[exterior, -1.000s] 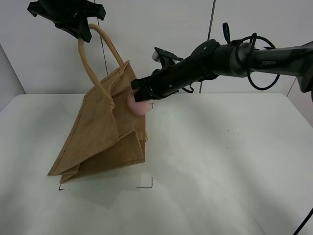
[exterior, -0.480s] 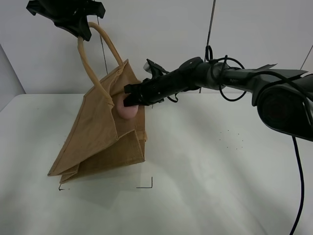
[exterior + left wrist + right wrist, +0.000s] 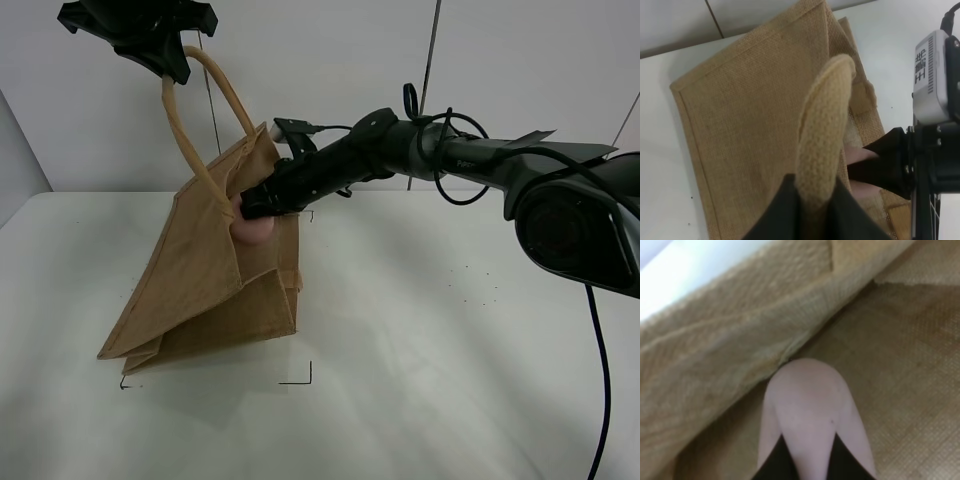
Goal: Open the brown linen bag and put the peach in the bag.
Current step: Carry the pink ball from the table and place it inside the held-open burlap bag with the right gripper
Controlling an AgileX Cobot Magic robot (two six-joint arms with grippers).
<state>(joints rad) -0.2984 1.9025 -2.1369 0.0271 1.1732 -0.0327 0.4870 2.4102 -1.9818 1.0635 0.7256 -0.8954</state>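
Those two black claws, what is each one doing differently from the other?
The left gripper pinches the rolled handle of the brown linen bag; the right gripper pinches the peach. The left gripper sits high above the bag, holding it up tilted; the right gripper is lower, at the bag's mouth. Both are black and shut on something.

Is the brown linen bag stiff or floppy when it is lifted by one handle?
Probably fairly stiff: hung by one handle from the left end effector, the brown linen bag shows flat panels. It may swing if pushed: only its lower edge touches the table.
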